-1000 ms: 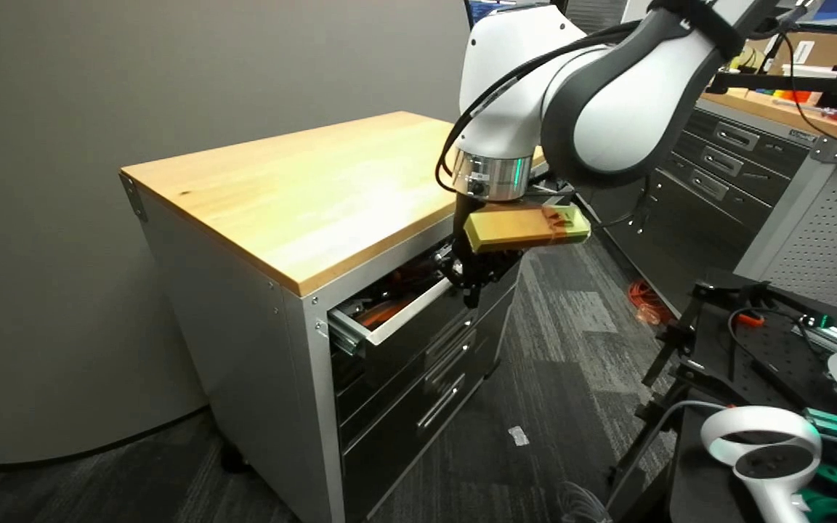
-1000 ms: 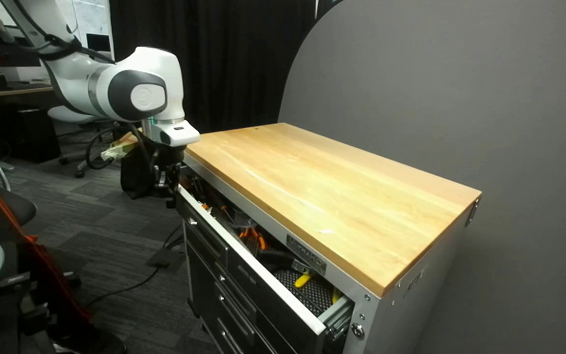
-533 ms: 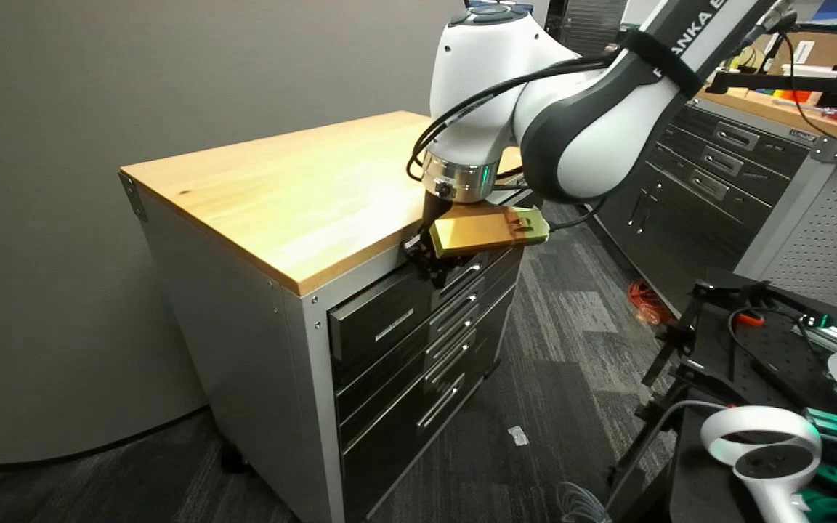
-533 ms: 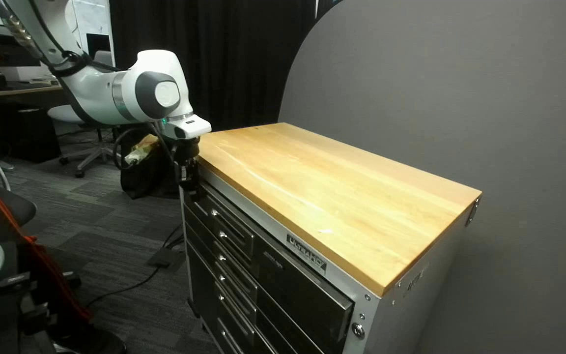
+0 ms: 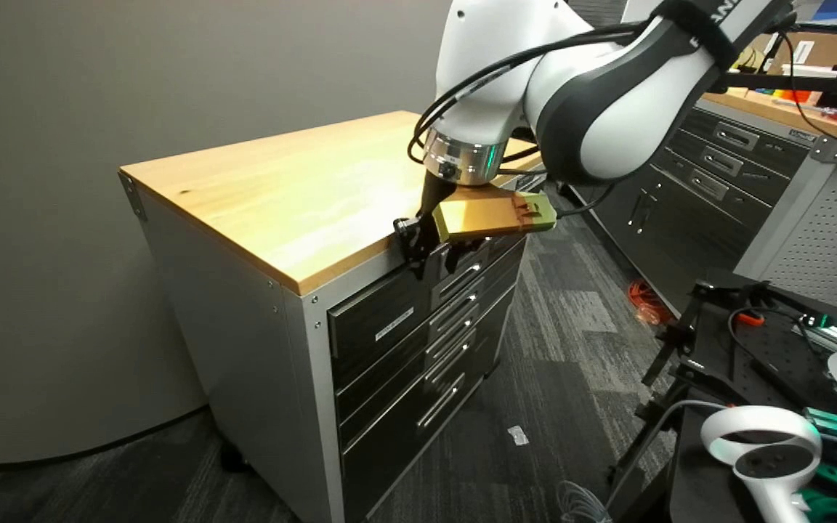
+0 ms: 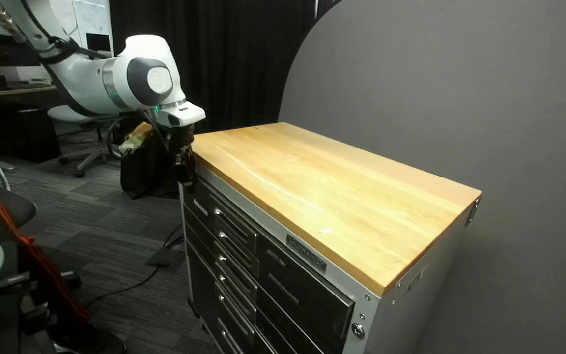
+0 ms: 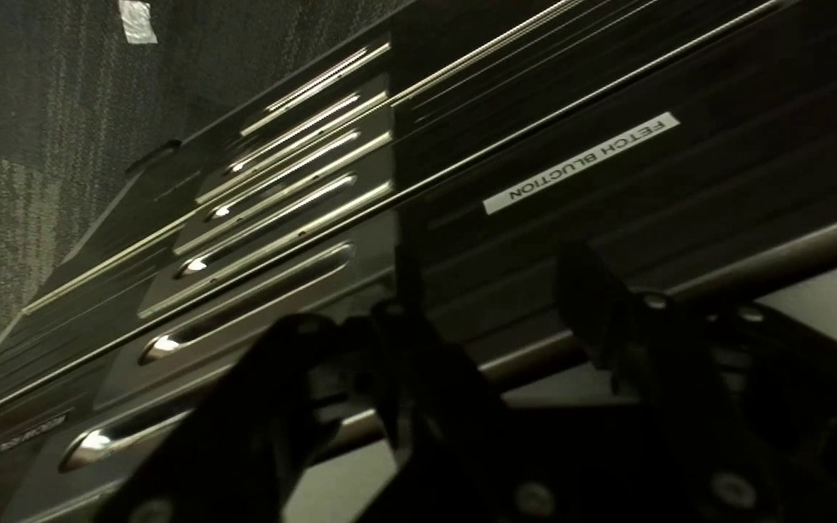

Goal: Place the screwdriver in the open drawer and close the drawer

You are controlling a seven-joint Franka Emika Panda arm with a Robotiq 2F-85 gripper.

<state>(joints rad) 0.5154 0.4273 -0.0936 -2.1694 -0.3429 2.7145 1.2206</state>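
The top drawer [image 5: 371, 323] of the metal cabinet is pushed in, its black front in line with the drawers below in both exterior views. The screwdriver is out of view, and the inside of the drawer is hidden. My gripper [image 5: 435, 265] hangs just in front of the drawer's upper part, beneath the worktop's front edge. Its dark fingers stand apart in the wrist view, and between the fingertips of the gripper [image 7: 495, 280] only the drawer front and its top edge show. I cannot tell whether a finger touches the front.
A wooden worktop [image 6: 322, 196] covers the cabinet, overhanging close beside the gripper. An orange and yellow box [image 5: 491, 216] is fixed at the wrist. A black bench [image 5: 753, 363] bearing a white hand controller [image 5: 760, 436] stands at the right.
The drawer, pulled out with tools showing a second ago, has gone in. My gripper moved toward the cabinet with it, then rose and backed off slightly, and its fingers spread apart.
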